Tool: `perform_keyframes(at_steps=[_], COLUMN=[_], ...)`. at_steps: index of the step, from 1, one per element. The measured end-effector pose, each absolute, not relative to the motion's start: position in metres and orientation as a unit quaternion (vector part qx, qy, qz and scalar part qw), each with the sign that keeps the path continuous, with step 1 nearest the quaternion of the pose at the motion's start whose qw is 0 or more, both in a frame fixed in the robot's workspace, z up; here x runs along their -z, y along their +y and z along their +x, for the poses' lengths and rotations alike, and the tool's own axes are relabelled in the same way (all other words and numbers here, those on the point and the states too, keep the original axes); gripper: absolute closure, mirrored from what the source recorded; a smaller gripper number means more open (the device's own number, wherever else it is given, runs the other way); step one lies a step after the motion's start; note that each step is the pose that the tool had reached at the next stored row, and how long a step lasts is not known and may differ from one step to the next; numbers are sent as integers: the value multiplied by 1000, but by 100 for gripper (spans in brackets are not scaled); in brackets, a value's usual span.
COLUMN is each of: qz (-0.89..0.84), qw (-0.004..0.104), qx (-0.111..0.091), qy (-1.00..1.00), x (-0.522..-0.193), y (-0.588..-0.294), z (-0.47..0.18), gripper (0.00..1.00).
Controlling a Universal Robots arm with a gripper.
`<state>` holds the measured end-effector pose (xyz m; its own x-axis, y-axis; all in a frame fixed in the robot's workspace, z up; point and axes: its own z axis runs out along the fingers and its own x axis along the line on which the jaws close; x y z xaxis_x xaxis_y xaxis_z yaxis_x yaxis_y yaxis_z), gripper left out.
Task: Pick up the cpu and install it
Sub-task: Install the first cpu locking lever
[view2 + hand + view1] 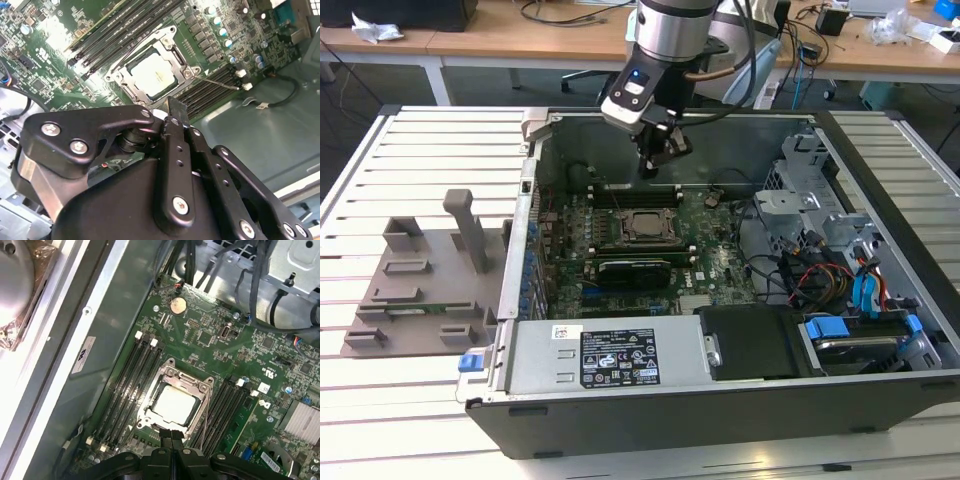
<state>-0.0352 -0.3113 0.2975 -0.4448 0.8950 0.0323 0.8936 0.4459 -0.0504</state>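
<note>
The small, flat, square cpu with its pale silver-grey metal top lies seated in the dark rectangular metal-edged socket frame on the green circuit board, inside the open grey steel computer case. The arm's black jointed jaws hang above the board near the socket, pressed together and gripping nothing.

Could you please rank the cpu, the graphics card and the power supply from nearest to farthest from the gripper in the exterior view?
1. cpu, in its socket, below the gripper.
2. graphics card, further toward the camera.
3. power supply, at the case's near wall.
</note>
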Motion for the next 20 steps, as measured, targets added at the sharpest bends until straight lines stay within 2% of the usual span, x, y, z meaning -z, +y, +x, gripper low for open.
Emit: perform_keyframes(at_steps=[20], qz=[-446], qw=[26], qx=[-15], qy=[-895], x=[-297], y=[-311], z=[-35], gripper=[89])
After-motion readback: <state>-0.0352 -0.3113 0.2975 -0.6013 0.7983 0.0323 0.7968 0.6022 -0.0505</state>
